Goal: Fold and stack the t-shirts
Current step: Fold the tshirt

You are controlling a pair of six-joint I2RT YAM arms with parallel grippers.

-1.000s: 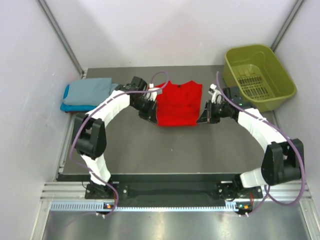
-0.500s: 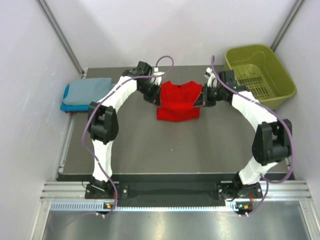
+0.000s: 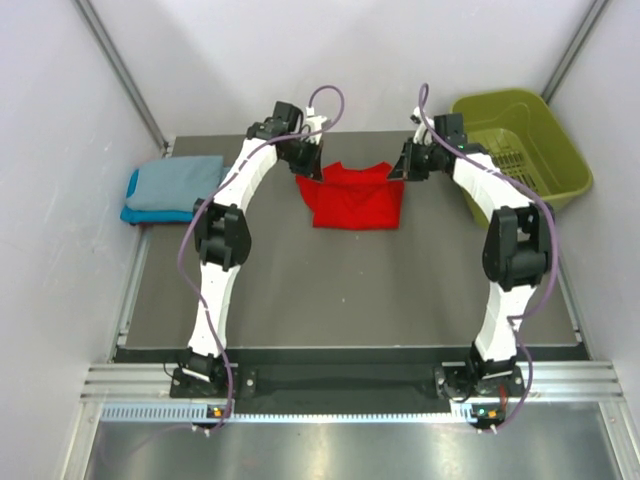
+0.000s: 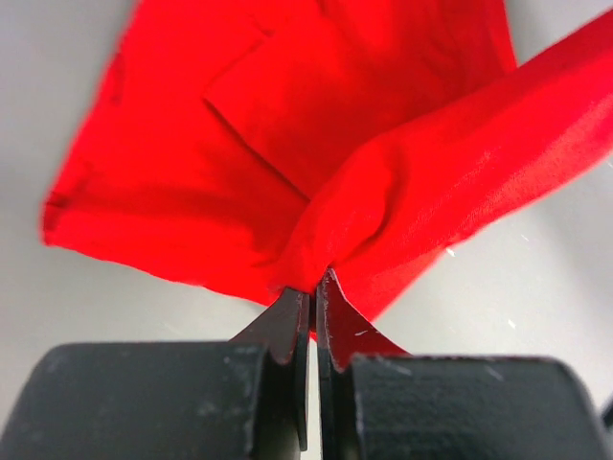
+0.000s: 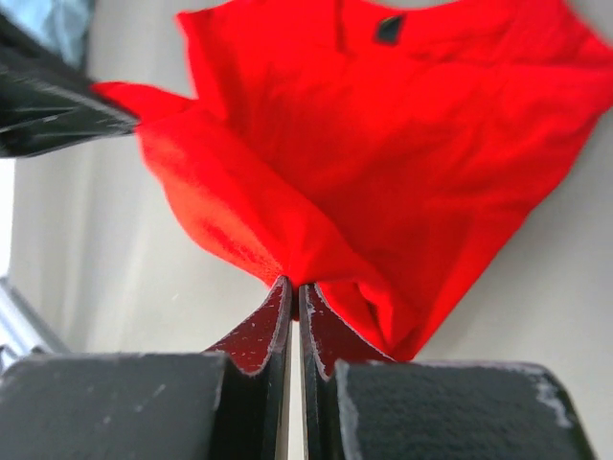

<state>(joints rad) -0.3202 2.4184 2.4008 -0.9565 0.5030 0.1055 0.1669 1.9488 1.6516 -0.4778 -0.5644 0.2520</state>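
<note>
Red t-shirt (image 3: 350, 198) lies bunched at the far middle of the bench (image 3: 350, 300). Left gripper (image 4: 313, 287) has its jaws clamped on the shirt's left edge, and right gripper (image 5: 293, 292) has its jaws clamped on the right edge. Grey-blue t-shirt (image 3: 180, 180) sits folded on turquoise t-shirt (image 3: 150, 214) at the far left. Olive-green basket (image 3: 465, 130) stands in the far right corner.

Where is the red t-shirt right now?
In the top view, the red t-shirt sits at the far middle of the table, pinched between the left end effector and right end effector, with the green basket to its right.
</note>
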